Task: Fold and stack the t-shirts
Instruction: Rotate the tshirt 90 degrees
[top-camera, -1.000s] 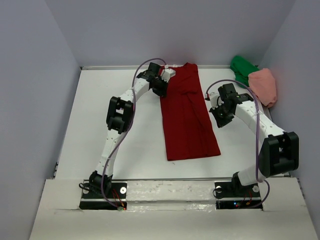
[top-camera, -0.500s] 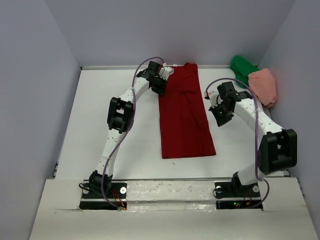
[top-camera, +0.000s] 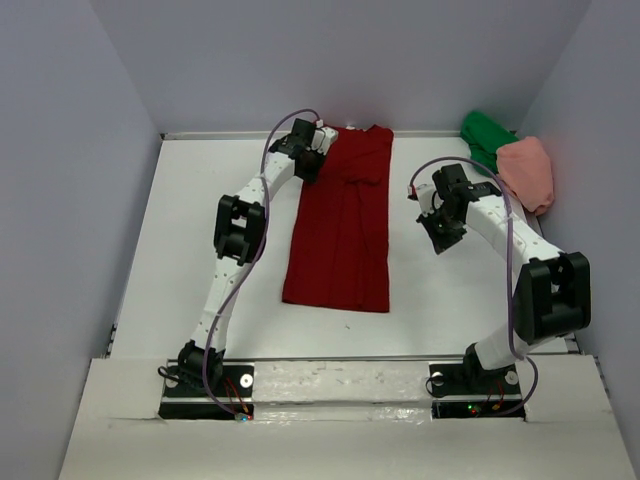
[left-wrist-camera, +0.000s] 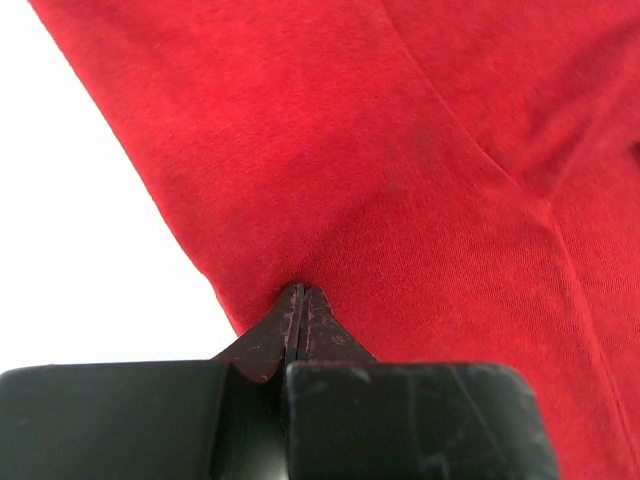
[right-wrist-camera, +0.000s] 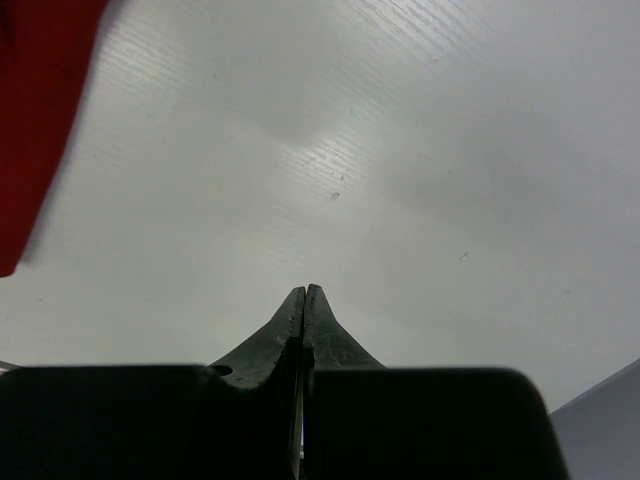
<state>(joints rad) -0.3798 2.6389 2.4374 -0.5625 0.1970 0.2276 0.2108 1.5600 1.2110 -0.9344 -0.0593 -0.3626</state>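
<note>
Three t-shirts are on the white table (top-camera: 190, 260). The dark red t-shirt (top-camera: 340, 230) lies flat as a long strip in the middle, running from the far edge toward the near edge. The left gripper (left-wrist-camera: 300, 293) is fully closed and presses on the left side of this shirt near the far edge. The right gripper (right-wrist-camera: 304, 292) is also fully closed, holding nothing, over bare table just right of it. The bright green t-shirt (top-camera: 484, 134) and the salmon pink t-shirt (top-camera: 530, 172) lie crumpled, touching, in the far right corner.
</note>
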